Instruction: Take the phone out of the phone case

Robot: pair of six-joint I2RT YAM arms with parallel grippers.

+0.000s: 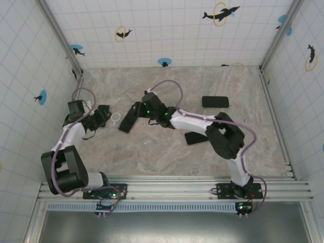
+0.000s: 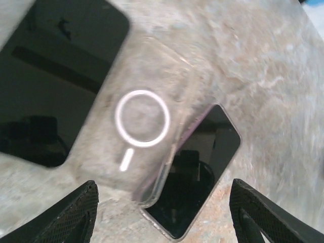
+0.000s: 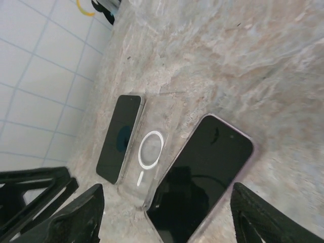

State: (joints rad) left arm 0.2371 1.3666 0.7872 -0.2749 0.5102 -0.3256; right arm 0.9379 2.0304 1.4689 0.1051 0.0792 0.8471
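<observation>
Left claw and right claw both released, gripping nothing.
We find the clear phone case just ahead of both claws, its edge seemingly overlapping the lilac-rimmed phone; a second phone lies beside its other edge. We judge one claw should pin the case while the other slides the phone clear.

In the left wrist view the large dark phone runs off the left and top edges, and the clear case covers one corner of the smaller phone. From above, the right arm hides part of a third phone, and the case is too faint to make out beyond its white ring.
</observation>
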